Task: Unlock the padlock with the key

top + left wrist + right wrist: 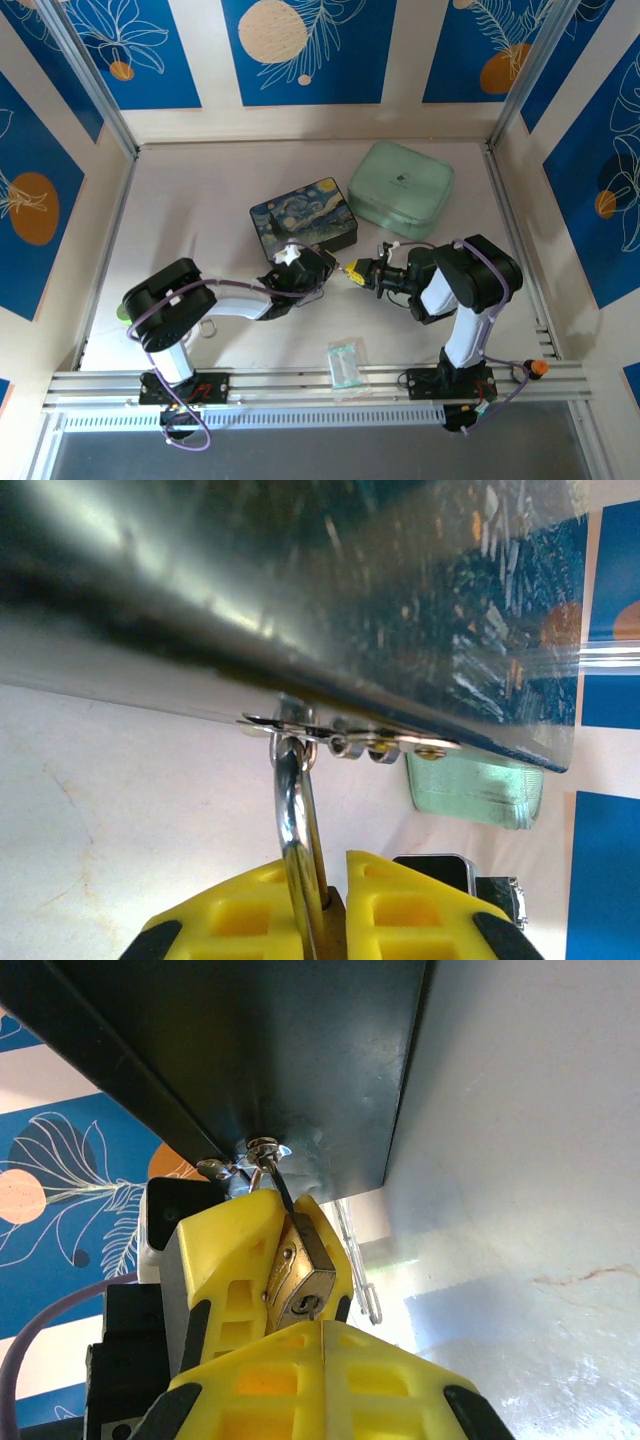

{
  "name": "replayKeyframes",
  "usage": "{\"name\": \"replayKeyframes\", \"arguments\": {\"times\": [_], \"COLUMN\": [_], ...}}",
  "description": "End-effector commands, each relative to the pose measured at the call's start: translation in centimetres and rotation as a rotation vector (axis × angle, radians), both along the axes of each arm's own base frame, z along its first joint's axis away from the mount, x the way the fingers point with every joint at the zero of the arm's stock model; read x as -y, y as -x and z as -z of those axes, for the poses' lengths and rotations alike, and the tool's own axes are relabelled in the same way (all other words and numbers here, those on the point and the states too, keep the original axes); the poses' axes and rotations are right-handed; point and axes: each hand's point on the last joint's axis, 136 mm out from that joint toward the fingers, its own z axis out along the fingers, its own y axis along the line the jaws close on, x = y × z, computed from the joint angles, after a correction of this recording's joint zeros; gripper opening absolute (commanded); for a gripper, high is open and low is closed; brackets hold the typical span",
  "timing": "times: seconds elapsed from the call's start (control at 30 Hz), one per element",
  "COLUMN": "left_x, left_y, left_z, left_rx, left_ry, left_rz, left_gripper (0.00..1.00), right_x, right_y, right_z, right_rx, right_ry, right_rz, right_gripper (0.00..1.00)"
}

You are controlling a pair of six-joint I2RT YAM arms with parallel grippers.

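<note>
The brass padlock hangs by its silver shackle from the hasp on the front of the starry-night painted box. My left gripper is shut on the padlock's body, one yellow finger on each side, keyhole facing out. My right gripper sits right below the keyhole with its yellow fingers pressed together. A thin grey tip of the key runs from their seam into the keyhole; the rest of the key is hidden. In the top view the two grippers meet nose to nose in front of the box.
A mint-green case lies behind and right of the box. A clear plastic packet rests near the front rail. A silver wire loop lies on the table by the left arm.
</note>
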Motion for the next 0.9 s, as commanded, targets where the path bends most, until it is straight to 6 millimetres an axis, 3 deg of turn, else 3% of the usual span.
{"name": "replayKeyframes", "arguments": {"times": [0.0,0.87], "left_x": [2.55,2.52], "left_y": [3.18,3.23], "left_z": [0.92,0.61], "left_rx": [-0.170,-0.160], "left_ry": [0.149,0.145], "left_rz": [0.078,0.090], "left_gripper": [0.00,0.00], "right_x": [-0.34,-0.91], "right_y": [-0.31,-0.46], "right_z": [0.78,1.07], "right_rx": [-0.020,-0.027], "right_ry": [0.012,0.013], "right_rz": [0.003,-0.006], "right_gripper": [0.00,0.00]}}
